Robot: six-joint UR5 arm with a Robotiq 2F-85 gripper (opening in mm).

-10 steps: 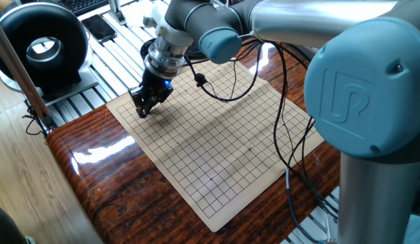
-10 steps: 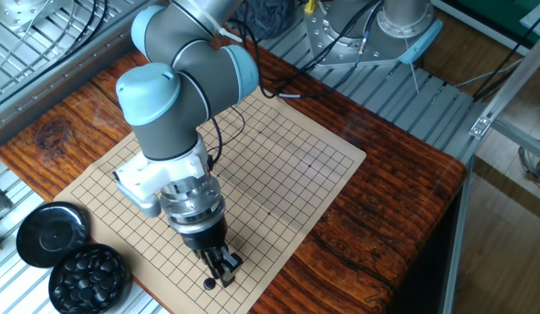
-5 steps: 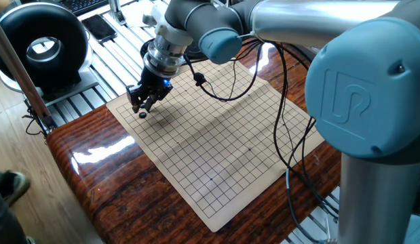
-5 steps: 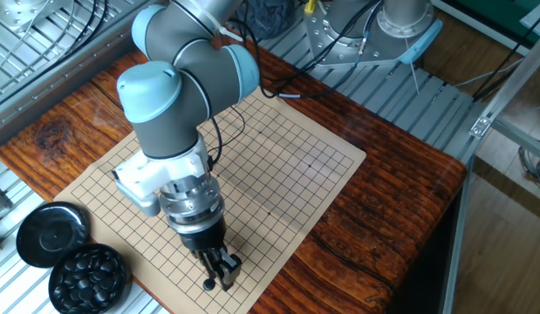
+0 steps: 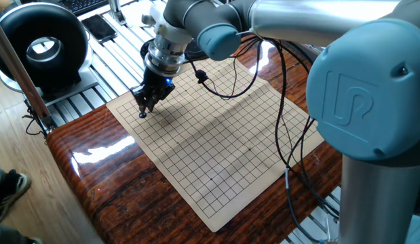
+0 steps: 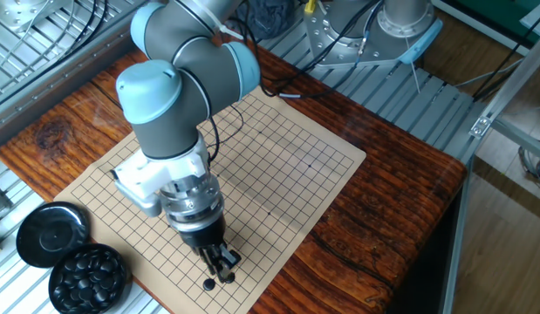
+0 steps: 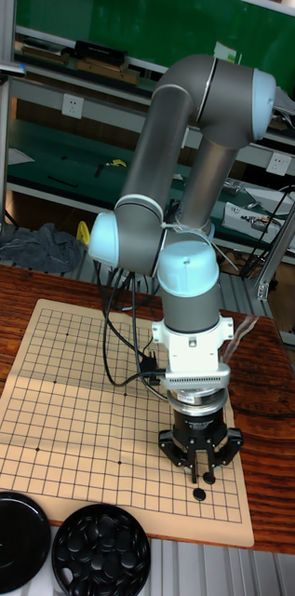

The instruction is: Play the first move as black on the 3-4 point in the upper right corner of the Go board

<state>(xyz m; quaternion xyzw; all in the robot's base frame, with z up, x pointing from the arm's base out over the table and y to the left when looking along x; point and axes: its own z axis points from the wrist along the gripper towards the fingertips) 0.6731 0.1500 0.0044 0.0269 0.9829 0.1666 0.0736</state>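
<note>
Gripper fingers [image 5: 143,108] are seen apart at upper left, just above the small black Go stone [image 5: 142,115] lying on the tan gridded Go board [image 5: 216,135].

At the lower centre of the other fixed view, the stone [image 6: 208,283] is found beside the gripper [image 6: 224,272].

Low in the tall view, the stone [image 7: 199,494] rests below the gripper [image 7: 201,476], near a round bowl of black stones [image 7: 100,554].

Glossy wooden table [image 5: 108,169], metal shelving [image 7: 35,84], green wall [image 7: 119,23].

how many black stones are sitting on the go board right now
1. A single black stone lies on the board near one corner, just below the gripper. The arm could hide others; more fill the bowl beside the board.
</note>
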